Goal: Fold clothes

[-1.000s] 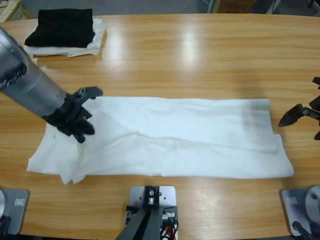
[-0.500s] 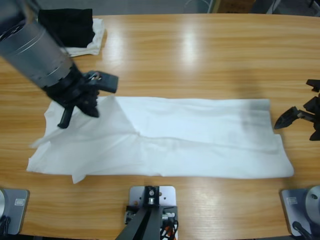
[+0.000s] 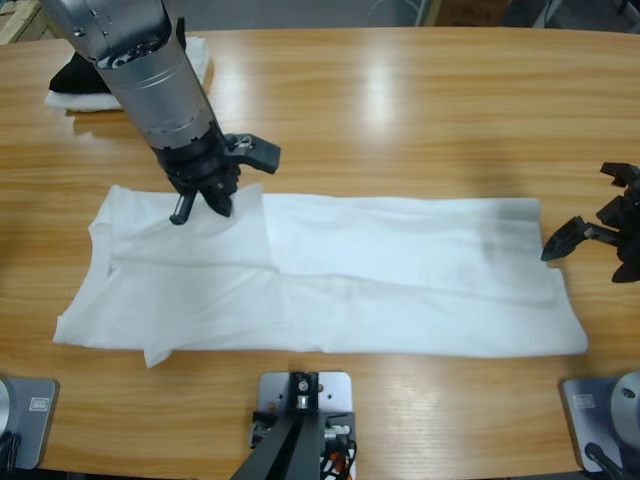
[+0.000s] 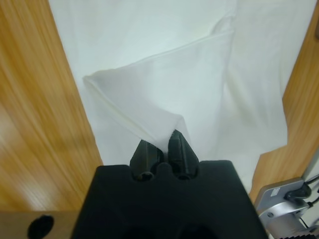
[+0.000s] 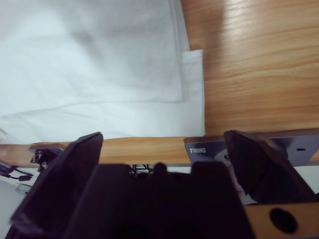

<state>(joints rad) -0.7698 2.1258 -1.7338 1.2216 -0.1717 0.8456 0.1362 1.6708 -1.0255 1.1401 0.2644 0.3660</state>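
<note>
Left tool [image 3: 203, 203] has carried the T-shirt [image 3: 400, 275] corner inward, pinching it; right tool [image 3: 600, 228] spread.

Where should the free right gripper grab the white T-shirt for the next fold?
Probably the near end corner of the T-shirt, coming in from the right gripper's side, jaws open. That end lies flat with its edge facing the gripper, and the left gripper already pinches a fold at the opposite end.
</note>
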